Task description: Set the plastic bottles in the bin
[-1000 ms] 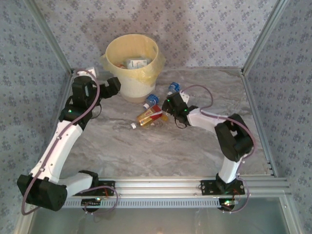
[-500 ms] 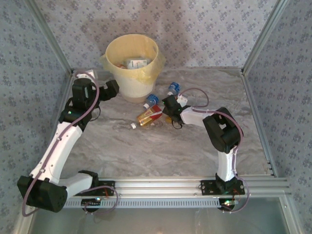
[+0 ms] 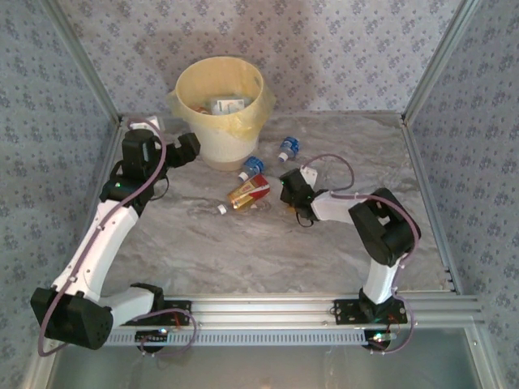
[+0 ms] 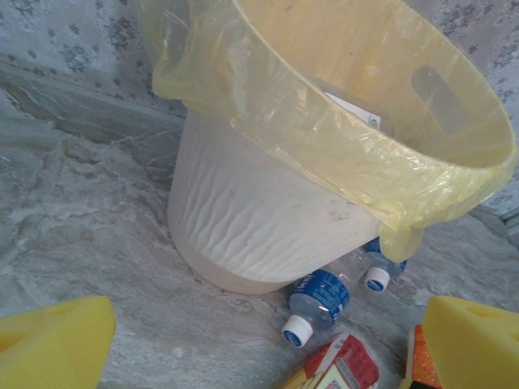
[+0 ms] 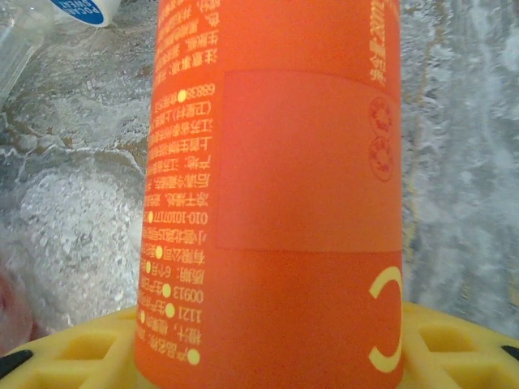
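The bin (image 3: 188,87) stands at the back left, lined with a yellowish bag, and it holds a white box (image 3: 228,104). In the left wrist view its white wall (image 4: 259,211) rises close ahead. My left gripper (image 3: 188,147) hovers open beside the bin, its yellow fingertips (image 4: 50,347) wide apart. Two blue-labelled bottles (image 3: 253,166) (image 3: 289,147) lie at the bin's foot, the nearer one (image 4: 321,295) cap toward me. A red and gold box (image 3: 248,193) lies in front of them. My right gripper (image 3: 289,191) is shut on an orange-labelled bottle (image 5: 276,194), low over the table.
A small white-capped item (image 3: 220,209) lies left of the red and gold box. Patterned walls and metal posts close in the table on three sides. The marble tabletop (image 3: 243,251) lies bare between the arms and the bottles.
My right gripper came down at the bottle cluster, closed round the orange-labelled bottle and drew back a little to the right. The left arm has not moved.
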Controlling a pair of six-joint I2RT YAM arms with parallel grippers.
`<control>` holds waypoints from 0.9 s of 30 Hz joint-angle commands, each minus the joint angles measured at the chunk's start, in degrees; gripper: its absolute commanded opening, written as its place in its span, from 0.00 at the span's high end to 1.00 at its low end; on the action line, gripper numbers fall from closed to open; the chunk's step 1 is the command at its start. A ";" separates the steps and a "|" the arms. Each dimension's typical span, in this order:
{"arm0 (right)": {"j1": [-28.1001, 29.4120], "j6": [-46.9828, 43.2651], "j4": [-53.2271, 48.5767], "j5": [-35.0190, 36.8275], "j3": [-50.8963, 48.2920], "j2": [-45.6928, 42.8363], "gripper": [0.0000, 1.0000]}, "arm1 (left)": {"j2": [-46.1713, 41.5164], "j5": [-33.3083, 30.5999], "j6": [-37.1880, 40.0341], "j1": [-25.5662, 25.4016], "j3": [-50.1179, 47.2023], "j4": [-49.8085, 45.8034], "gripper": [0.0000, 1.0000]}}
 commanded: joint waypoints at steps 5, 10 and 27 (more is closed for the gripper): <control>-0.45 -6.61 6.94 -0.09 -7.10 -10.61 0.64 | 1.28 12.23 -3.95 0.11 -3.97 8.60 0.02; -0.16 -12.12 11.49 0.11 -12.42 -18.29 0.64 | 3.35 17.56 -6.01 -0.76 -4.46 10.61 0.02; 6.15 -20.43 15.90 -13.36 -18.57 -36.73 0.64 | 14.25 29.91 -7.13 -14.01 -2.76 23.44 0.02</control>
